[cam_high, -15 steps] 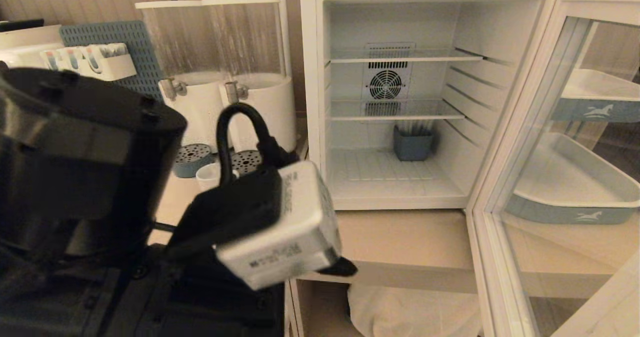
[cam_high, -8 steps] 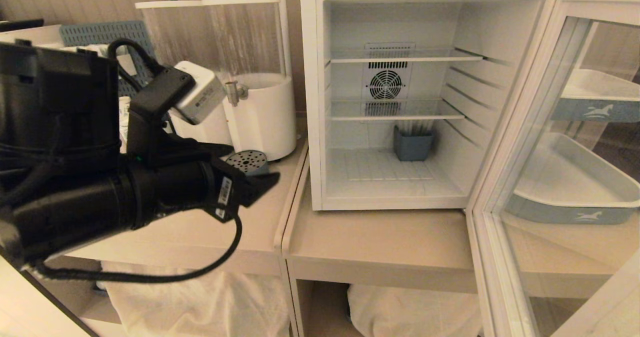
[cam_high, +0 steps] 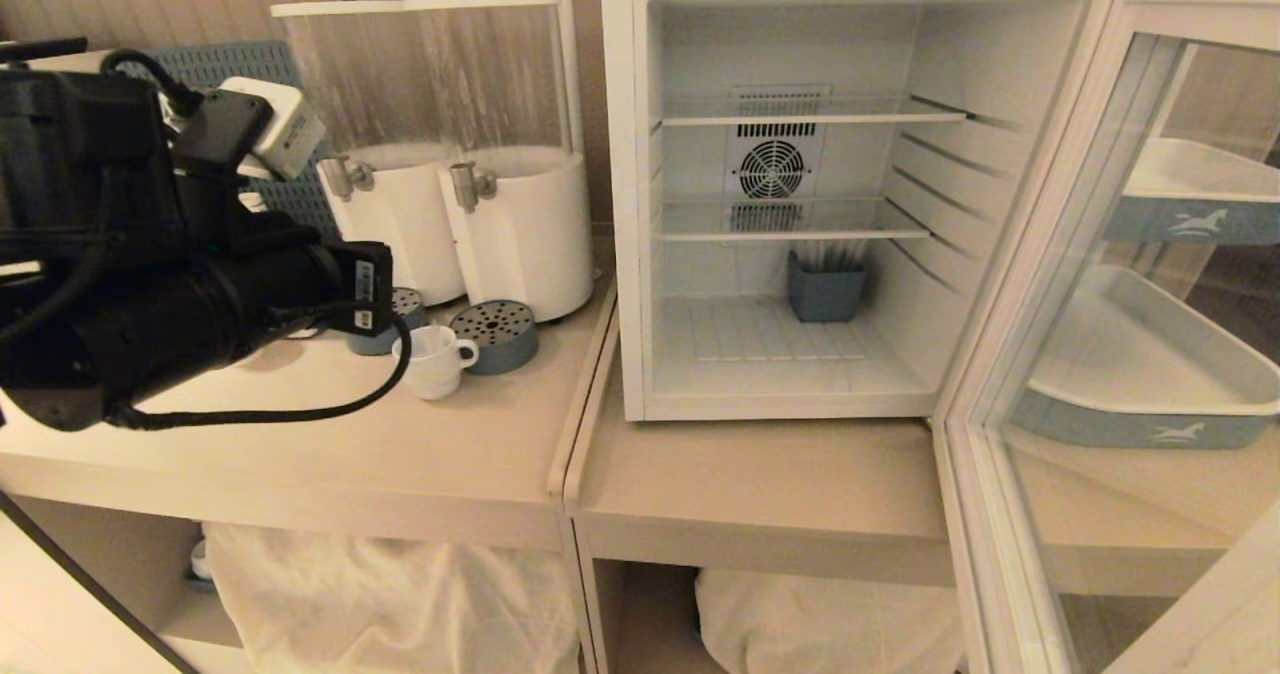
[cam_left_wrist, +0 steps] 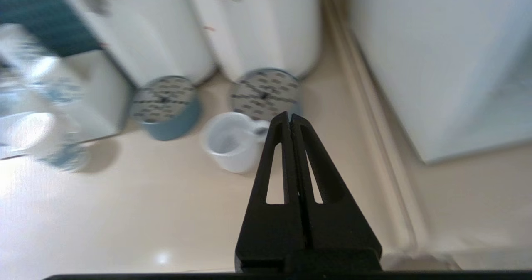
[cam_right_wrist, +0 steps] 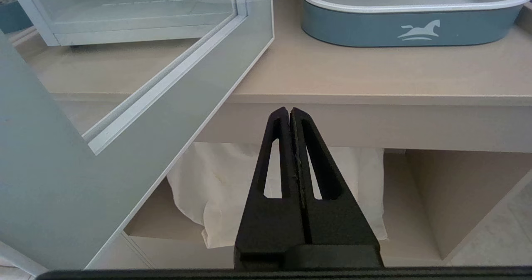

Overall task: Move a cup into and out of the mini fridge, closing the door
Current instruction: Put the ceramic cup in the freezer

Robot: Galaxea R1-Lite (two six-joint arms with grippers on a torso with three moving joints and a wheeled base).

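The white cup (cam_high: 435,359) stands on the left counter in front of the dispensers, its handle toward the fridge. The mini fridge (cam_high: 625,204) is open, and its glass door (cam_high: 975,474) is swung out to the right. My left arm (cam_high: 200,319) reaches in from the left. Its gripper (cam_left_wrist: 289,116) is shut and empty, hanging above the counter a short way from the cup (cam_left_wrist: 230,145), with its tips over the handle side. My right gripper (cam_right_wrist: 289,110) is shut and empty, low in front of the counter edge beside the open door (cam_right_wrist: 174,118).
Two white drink dispensers (cam_high: 460,154) stand behind the cup, with round blue drip trays (cam_high: 493,334) at their feet. A small blue holder (cam_high: 825,289) sits at the back of the fridge floor. A blue and white tray (cam_right_wrist: 411,18) lies on the right counter.
My left arm has swung away to the left from in front of the head camera, uncovering the cup. Its jaws have closed. The right arm has not moved.
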